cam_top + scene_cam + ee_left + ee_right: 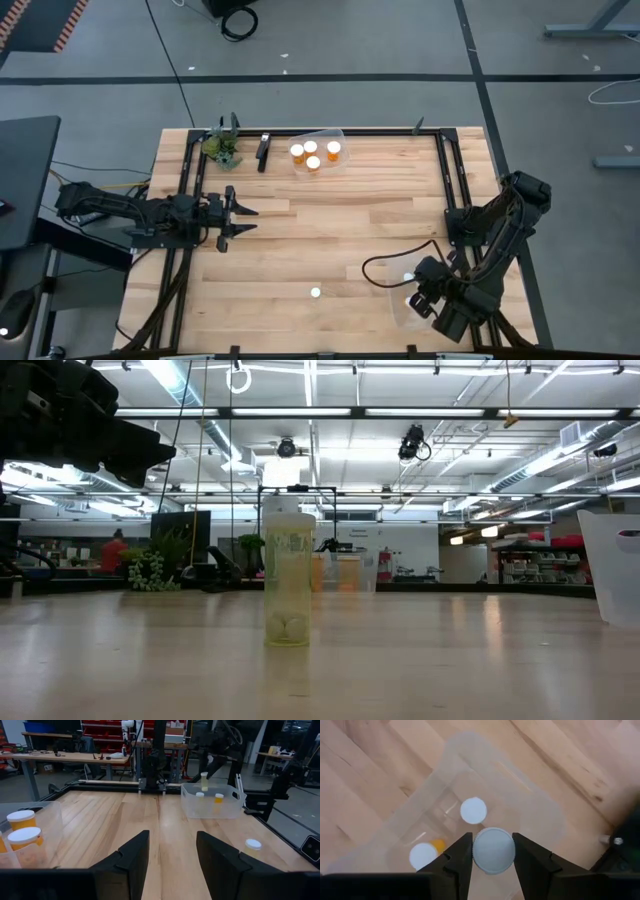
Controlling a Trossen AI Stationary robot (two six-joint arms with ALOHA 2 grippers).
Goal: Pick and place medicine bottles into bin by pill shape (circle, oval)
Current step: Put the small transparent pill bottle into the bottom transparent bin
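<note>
— Right gripper: jaws clamped on a pale bottle by its white cap, hanging over the clear bin at the table's front right corner; two bottles are already inside.
— And the left gripper?
— Empty, jaws apart, waiting by the table's left edge.
— What's left?
— One small bottle near the front edge. Probably light and rigid, slick plastic; grip it around the cap.

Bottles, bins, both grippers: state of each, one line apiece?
Right gripper: shut on pale bottle, above near bin.
Left gripper: open, empty.
Lone bottle: upright on table.
Far bin: four orange bottles, upright.
</note>
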